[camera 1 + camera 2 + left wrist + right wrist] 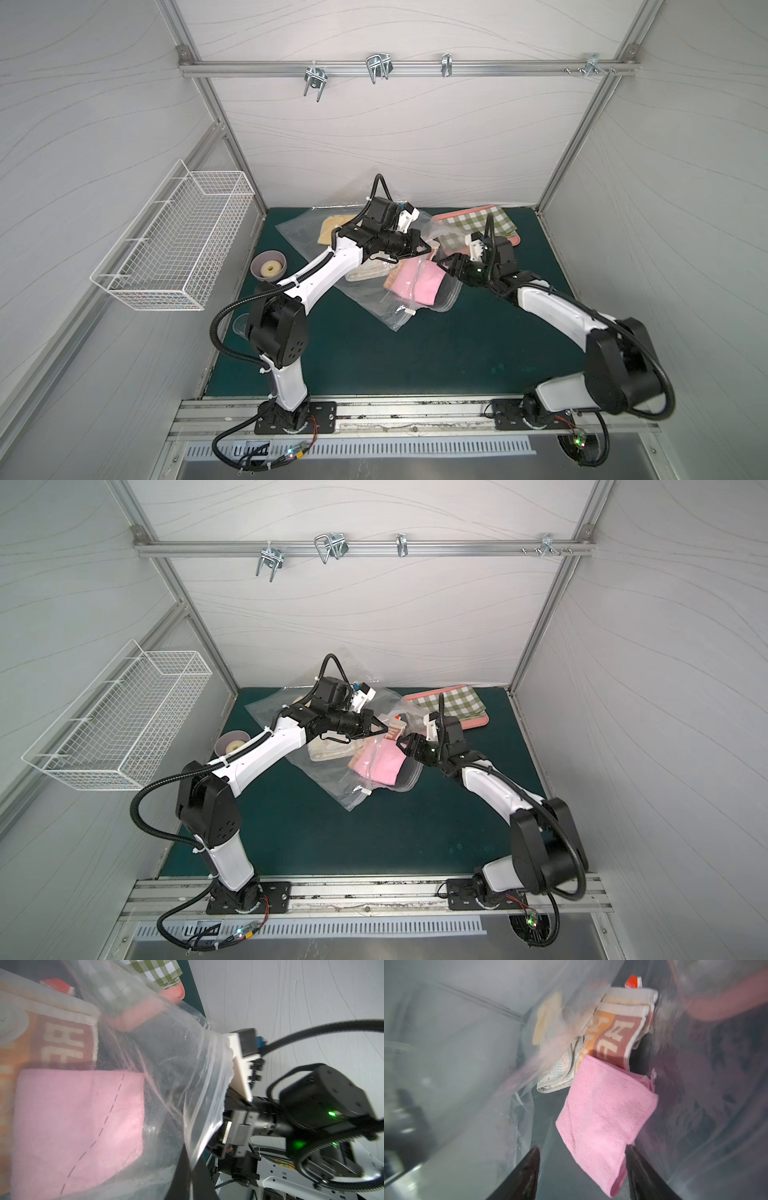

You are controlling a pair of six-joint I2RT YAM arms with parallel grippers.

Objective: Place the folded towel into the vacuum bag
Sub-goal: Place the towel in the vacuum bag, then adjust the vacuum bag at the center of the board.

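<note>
Table (415,361) carries the vacuum bag (370,305), and the pink towel (415,282) lies just inside its mouth, against other folded cloths (612,1036). My left claw (427,248) is pinched shut on the bag's upper lip. The right claw (582,1147) stands parted at the towel's near edge, gripping nothing. Backing out worries me — a finger could snag the terry and drag it out. Only the right wrist view shows that gap; the top views leave it unclear.

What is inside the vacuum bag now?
Inside the vacuum bag lie a pink towel, an orange-and-red lettered towel, a pale patterned cloth and a cream cloth. Anything beneath them is hidden.
</note>
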